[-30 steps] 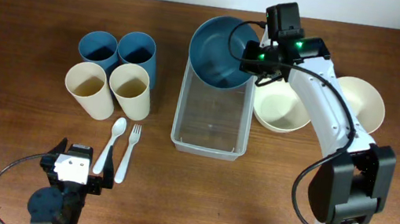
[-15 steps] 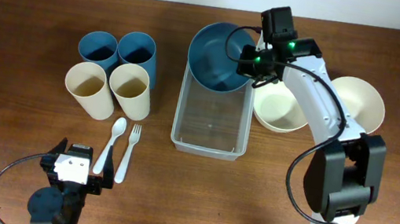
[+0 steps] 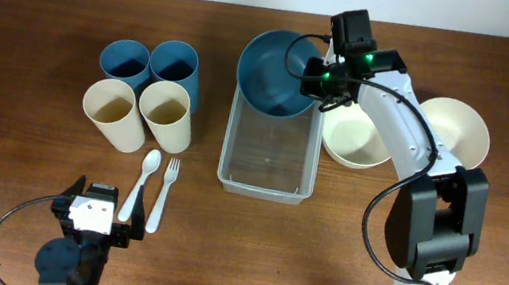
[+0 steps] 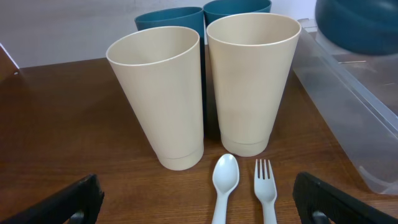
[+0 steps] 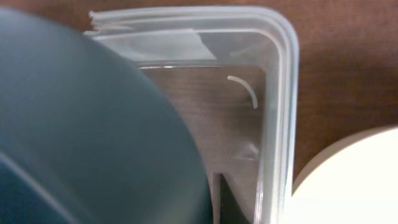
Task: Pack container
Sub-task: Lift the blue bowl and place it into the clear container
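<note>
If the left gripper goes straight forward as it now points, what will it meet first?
Either the white spoon, lying just ahead beside the fork, or, if the left gripper passes above them, the cream cups behind; its exact height is unclear.

The right arm reaches far forward, right end effector (image 3: 326,78) angled down; the left end effector (image 4: 196,190) gapes wide, held above the table.

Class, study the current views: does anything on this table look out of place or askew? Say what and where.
The blue bowl stands out: it sits over the far end of the clear container, overhanging the rim and held above it by the right gripper rather than lying flat inside. Nothing else looks odd.
</note>
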Robot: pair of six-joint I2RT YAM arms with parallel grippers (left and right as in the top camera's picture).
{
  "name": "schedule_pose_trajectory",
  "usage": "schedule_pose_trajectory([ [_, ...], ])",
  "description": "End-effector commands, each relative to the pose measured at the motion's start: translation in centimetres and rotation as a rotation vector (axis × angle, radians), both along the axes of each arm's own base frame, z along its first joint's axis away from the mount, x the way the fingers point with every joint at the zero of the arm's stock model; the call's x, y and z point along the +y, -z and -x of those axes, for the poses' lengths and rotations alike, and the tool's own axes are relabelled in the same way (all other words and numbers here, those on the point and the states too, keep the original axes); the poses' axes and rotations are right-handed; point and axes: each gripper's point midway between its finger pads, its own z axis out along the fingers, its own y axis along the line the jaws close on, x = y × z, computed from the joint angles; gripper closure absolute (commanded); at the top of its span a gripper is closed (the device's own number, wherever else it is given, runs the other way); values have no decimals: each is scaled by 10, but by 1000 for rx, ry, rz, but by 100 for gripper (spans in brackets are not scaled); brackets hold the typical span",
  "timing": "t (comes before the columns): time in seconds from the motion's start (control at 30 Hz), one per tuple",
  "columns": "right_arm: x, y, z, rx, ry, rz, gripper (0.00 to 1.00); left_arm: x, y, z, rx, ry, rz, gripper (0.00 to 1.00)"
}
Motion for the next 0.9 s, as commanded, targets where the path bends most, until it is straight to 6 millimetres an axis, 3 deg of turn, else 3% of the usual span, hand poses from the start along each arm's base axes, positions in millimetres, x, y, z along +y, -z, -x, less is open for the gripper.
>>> schedule_pose_trajectory([
  [0.0, 7, -7, -5, -21, -16, -18, 78, -3, 1, 0, -4, 17, -10, 0],
  [0.33, 9, -12, -7, -32, -26, -28, 72, -3, 1, 0, -4, 17, -10, 1],
  [0.47, 12, -37, -5, -73, -102, -22, 63, -3, 1, 0, -4, 17, -10, 0],
  [0.57, 1, -64, 1, -82, -99, -9, 62, -3, 1, 0, -4, 17, -10, 0],
  [0.7, -33, -91, 18, -35, -38, 34, 61, -3, 1, 0, -4, 17, -10, 0],
  [0.87, -118, -94, 40, 77, 140, 224, 53, -3, 1, 0, -4, 17, -10, 0],
])
